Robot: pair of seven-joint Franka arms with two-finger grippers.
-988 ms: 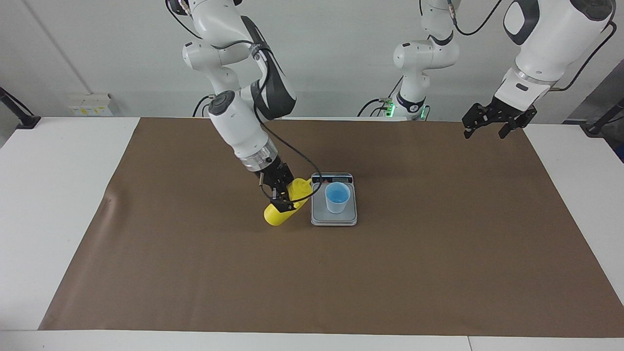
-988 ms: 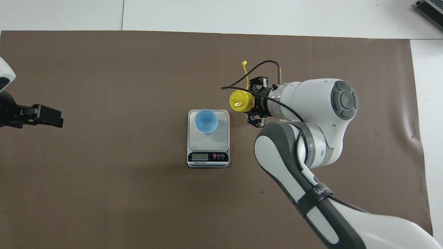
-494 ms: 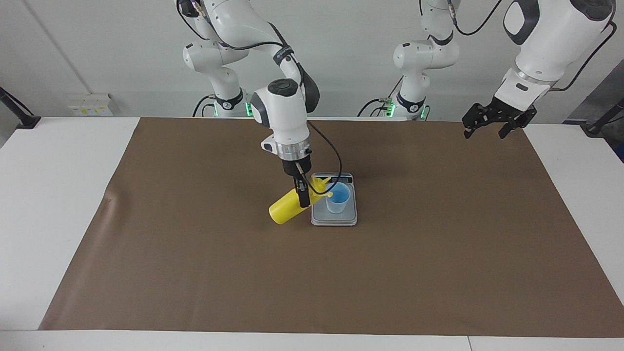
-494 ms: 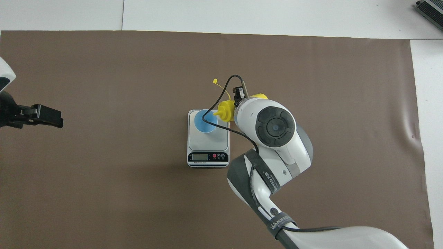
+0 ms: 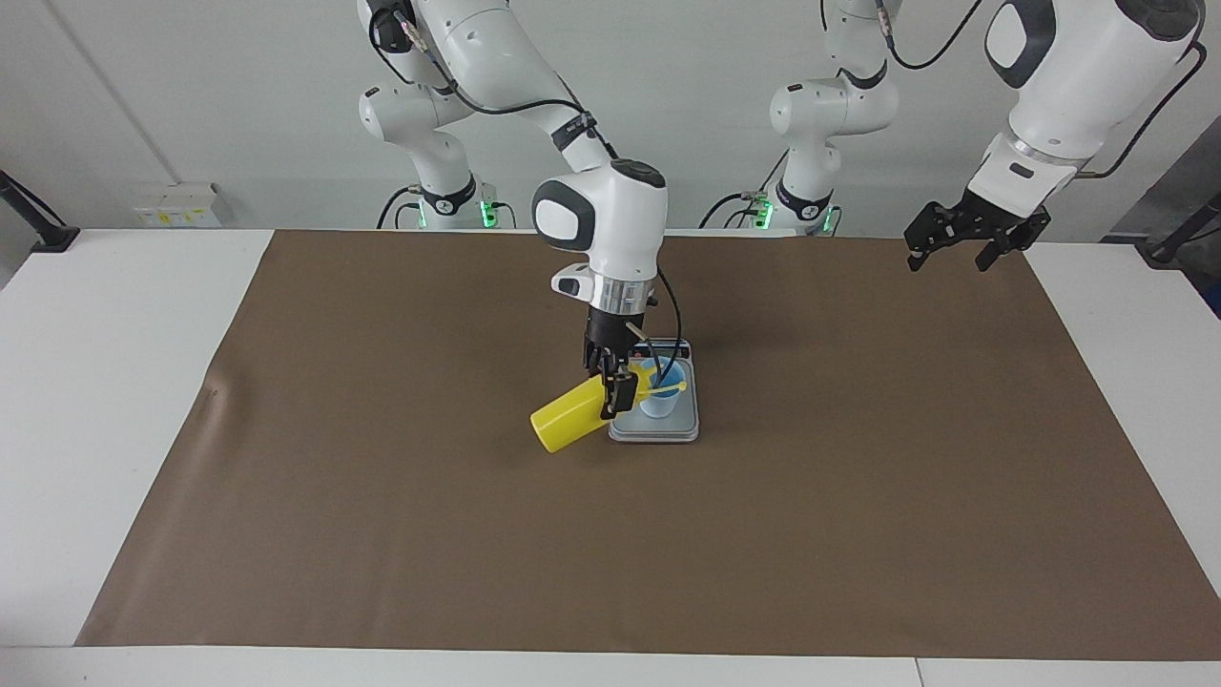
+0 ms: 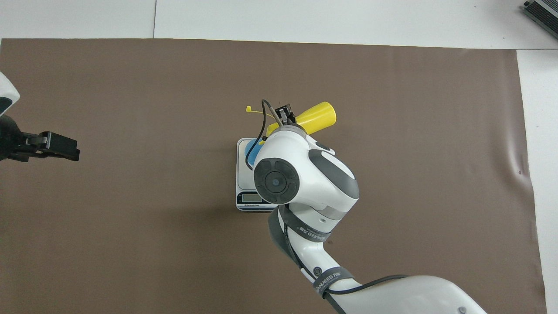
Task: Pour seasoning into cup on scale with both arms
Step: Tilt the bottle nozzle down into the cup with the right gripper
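Small light blue tapered cup (image 5: pixel 661 393) sits on your flat silver-grey scale (image 5: pixel 654 428); right gripper (image 5: pixel 612 386) clamps the tilted yellow plastic squeeze bottle (image 5: pixel 569 420), nozzle over it; left gripper (image 5: pixel 963 243) spread apart, waiting over the brown mat (image 5: pixel 858 496).

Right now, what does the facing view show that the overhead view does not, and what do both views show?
Only the facing view shows the small light blue tapered cup whole on the flat silver-grey kitchen scale, with the bottle's nozzle at its rim.

Both views show part of the scale's display strip; in the overhead view the right arm's wrist covers most of the cup.

Both show the right gripper shut on the tilted yellow plastic squeeze bottle, and the left gripper open, waiting over the mat's edge.
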